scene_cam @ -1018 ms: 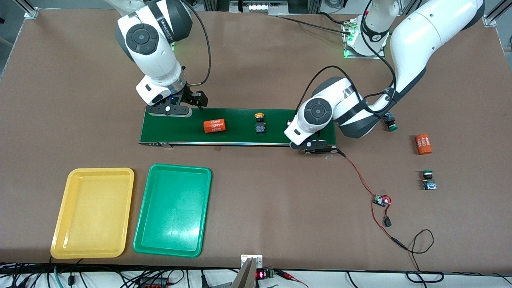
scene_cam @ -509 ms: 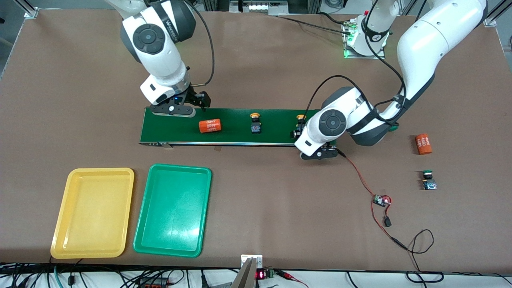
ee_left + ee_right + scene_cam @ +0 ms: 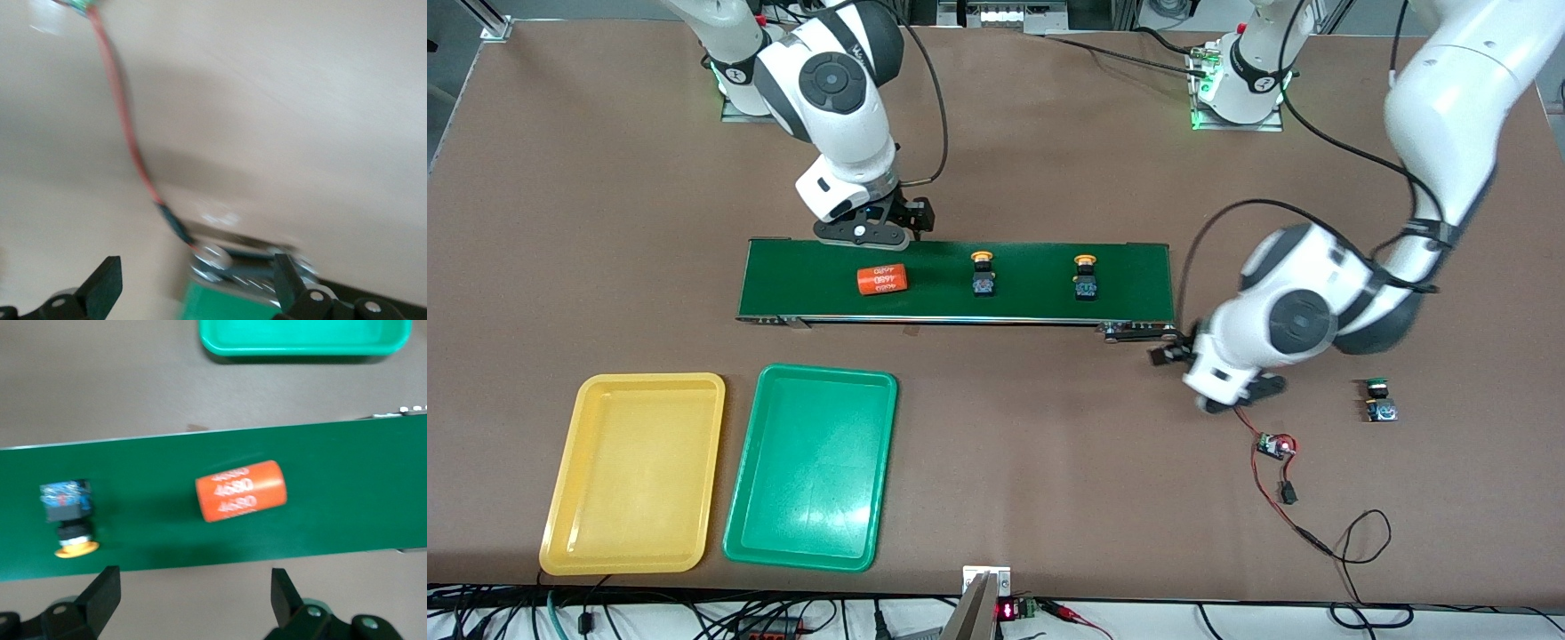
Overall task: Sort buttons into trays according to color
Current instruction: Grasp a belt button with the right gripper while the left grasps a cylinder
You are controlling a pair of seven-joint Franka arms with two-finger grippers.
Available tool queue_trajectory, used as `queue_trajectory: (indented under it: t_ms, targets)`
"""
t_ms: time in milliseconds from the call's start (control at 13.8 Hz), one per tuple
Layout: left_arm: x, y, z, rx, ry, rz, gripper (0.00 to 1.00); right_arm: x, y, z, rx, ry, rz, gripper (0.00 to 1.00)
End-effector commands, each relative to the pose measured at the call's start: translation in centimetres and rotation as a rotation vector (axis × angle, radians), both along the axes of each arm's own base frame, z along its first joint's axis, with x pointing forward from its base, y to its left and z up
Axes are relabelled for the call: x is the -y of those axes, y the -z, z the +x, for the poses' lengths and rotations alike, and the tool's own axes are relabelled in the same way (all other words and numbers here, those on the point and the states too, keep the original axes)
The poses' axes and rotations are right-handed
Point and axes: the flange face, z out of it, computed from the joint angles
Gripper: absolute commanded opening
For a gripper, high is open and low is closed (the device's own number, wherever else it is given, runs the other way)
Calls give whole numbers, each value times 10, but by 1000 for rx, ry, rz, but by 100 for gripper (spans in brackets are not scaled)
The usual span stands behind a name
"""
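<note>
A: Your left tool (image 3: pixel 1232 398) hangs over the bare table (image 3: pixel 1049 462), fingers (image 3: pixel 103 287) spread wide with nothing between them, just above the red wire (image 3: pixel 1240 418) that runs to the small circuit board (image 3: pixel 1274 446).

B: And nearest the front camera?

A: You have the yellow tray (image 3: pixel 633 473) and the green tray (image 3: pixel 811 466) side by side at the right arm's end, both without buttons. Farther back, at the left arm's end, one green-capped button (image 3: pixel 1378 400) stands on the table.

B: What's on the belt?

A: On the dark green conveyor belt (image 3: pixel 1129 284) you'll find two yellow-capped buttons (image 3: pixel 983 272), (image 3: pixel 1086 276) well apart, and an orange cylinder (image 3: pixel 882 279) marked 4680 toward the right arm's end.

B: The other tool?

A: Your right tool (image 3: pixel 863 233) sits over the belt's farther edge, just above that cylinder, jaws wide and holding nothing.
</note>
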Motion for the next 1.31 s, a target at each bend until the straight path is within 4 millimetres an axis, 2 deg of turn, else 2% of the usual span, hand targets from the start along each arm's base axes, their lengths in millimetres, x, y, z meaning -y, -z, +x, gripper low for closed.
queue_trajectory:
  t_ms: [0,73,145,291,436,654,872,1018,1236]
  targets:
    - [-62,6,15,-5,90,76,100,-23,3,1,61,10,50,100]
    - [-86,15,14,-36,125,109,100,-28,9,2,70,5,71,100]
    - [-118,31,13,-74,155,162,100,-33,16,2,75,-1,86,100]
    - [-159,52,6,-154,211,198,100,-43,33,0,70,-17,103,100]
    - [-195,63,-11,-289,181,242,100,-51,49,-4,86,-70,83,100]
    - [-222,68,-19,-343,209,225,100,-56,66,-6,84,-90,85,100]
    - [-281,78,-31,-376,309,155,100,-58,79,-6,85,-115,69,100]
    - [-291,92,-41,-361,321,126,100,-58,89,-4,90,-122,77,100]
    - [-319,118,-55,-257,325,83,100,-58,106,-2,90,-127,89,100]
